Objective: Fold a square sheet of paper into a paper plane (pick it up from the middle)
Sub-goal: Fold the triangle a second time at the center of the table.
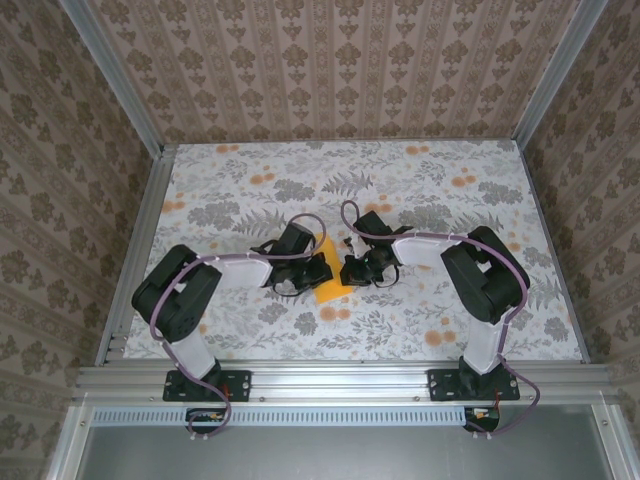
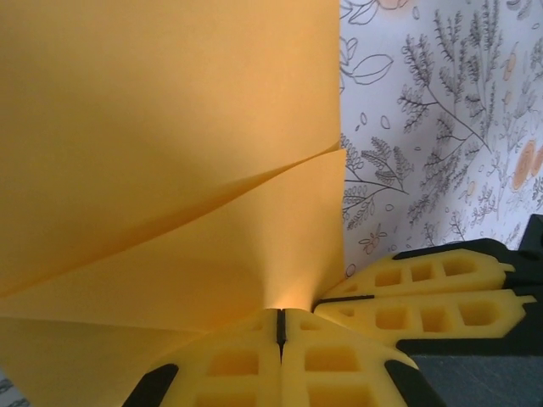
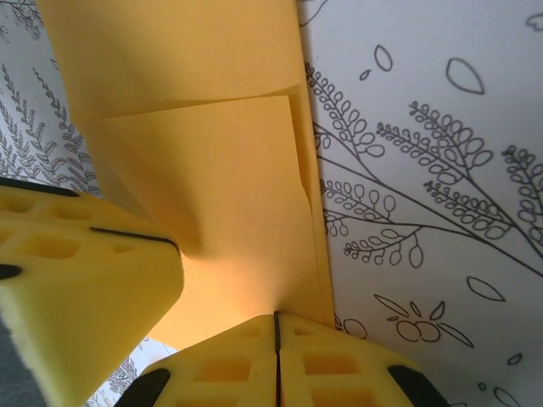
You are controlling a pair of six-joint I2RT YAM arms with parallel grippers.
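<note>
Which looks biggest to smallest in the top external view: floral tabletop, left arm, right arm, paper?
1. floral tabletop
2. left arm and right arm: look alike, not ranked
3. folded orange-yellow paper, partly hidden by the arms

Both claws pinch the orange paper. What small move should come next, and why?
Probably slide the left gripper along the fold to sharpen it: both it and the right gripper are shut on the square sheet of paper, whose layers gape.

Table (image 1: 400, 180): floral print, grey leaves, orange blossoms. Folded orange-yellow paper (image 1: 328, 282) at centre, slightly toward near edge.
</note>
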